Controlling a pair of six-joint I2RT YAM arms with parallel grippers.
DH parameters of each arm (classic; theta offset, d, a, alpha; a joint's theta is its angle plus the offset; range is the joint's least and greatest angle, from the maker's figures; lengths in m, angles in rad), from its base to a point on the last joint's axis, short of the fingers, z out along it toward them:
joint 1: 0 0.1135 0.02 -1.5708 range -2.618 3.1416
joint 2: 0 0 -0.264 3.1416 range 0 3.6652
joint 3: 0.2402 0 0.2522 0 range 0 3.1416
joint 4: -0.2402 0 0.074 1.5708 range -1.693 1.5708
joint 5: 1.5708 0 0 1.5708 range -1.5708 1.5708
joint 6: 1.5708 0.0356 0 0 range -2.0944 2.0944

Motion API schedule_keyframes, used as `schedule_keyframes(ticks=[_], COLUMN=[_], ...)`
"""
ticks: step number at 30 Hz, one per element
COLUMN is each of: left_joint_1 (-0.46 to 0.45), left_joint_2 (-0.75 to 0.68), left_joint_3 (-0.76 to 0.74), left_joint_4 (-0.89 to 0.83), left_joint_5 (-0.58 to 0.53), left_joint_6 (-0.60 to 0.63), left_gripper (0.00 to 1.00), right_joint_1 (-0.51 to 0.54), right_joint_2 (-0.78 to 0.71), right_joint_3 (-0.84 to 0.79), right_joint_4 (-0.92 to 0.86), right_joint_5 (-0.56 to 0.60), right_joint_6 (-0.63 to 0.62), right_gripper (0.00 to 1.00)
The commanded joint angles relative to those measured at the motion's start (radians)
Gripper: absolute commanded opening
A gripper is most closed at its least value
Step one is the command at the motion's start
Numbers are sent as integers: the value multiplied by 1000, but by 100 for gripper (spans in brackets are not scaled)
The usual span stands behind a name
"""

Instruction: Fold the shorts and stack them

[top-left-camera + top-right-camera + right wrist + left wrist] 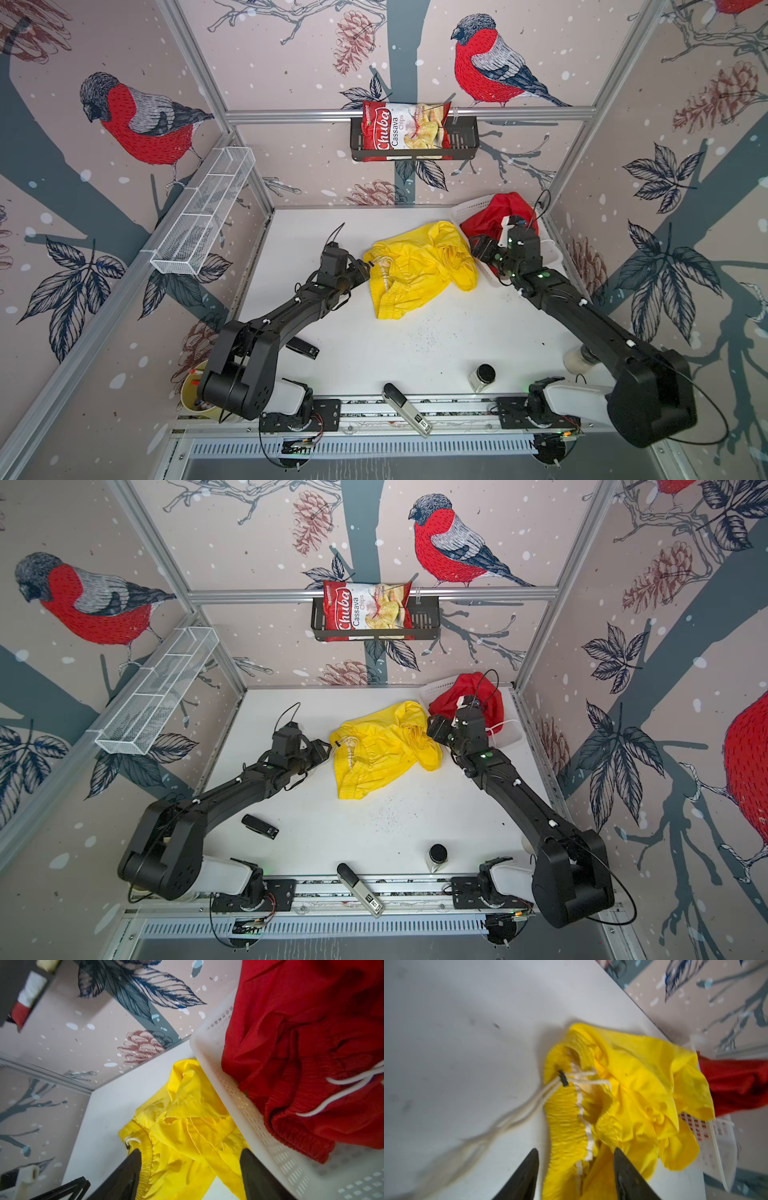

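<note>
Two black arms, the left arm (291, 307) and the right arm (582, 309), are rising from the near rail in both top views, each ending in one hand. Between their bases one grey tool (405, 409) is lying across the rail, one small black-lidded jar (482, 376) is standing on the white counter (374, 357) just behind it, and one black stapler (305, 348) is lying beside the left arm.

Two pairs of shorts are showing. One yellow pair (419, 270) is lying crumpled and unfolded at the middle of the counter. Its gathered waistband (562, 1109) is facing the left arm and its legs are pointing toward the far right corner, so its long axis is running roughly left to right, tilting away from the camera. One red pair (488, 214) is sitting heaped in the one white basket (471, 206) in that corner, its white drawstring (342, 1093) trailing over the cloth.

The left hand (365, 269) is hovering at the waistband with its fingers spread apart, yellow cloth lying in the gap. Its wrist view is blurred, so whether the tips are touching the fabric cannot be told. The right hand (477, 249) is standing with fingers spread wide over the leg end, just beside the basket wall, gripping nothing.

One red chips bag (401, 129) is sitting in one black wall basket (461, 143), and one white wire shelf (203, 212) is hanging on the left wall.
</note>
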Motion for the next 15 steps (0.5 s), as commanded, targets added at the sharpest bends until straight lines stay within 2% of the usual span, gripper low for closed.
schedule_keyframes(ticks=[1,2,4,8,13,14,15], left_joint_1=[-93,-121,-159,-191,-226,-232,-238], left_joint_2=[0,11,45,152,270,294,315], left_joint_3=[31,48,81,158,217,233,250], left_joint_4=[-16,-25,-45,-126,-154,-151,-156], left_joint_5=[65,70,74,14,-2,18,30], left_joint_6=[91,106,129,163,166,166,164], left_gripper=[68,70,85,86,79,74,56], right_joint_1=[32,35,36,34,34,34,32], right_joint_2=[27,39,51,70,83,83,81], right_joint_3=[4,2,0,15,25,19,11], right_joint_4=[-66,-71,-70,-66,-76,-77,-74], right_joint_5=[76,71,59,28,29,27,23], right_joint_6=[-85,-85,-80,-77,-82,-74,-66], right_gripper=[75,75,75,75,75,75,75])
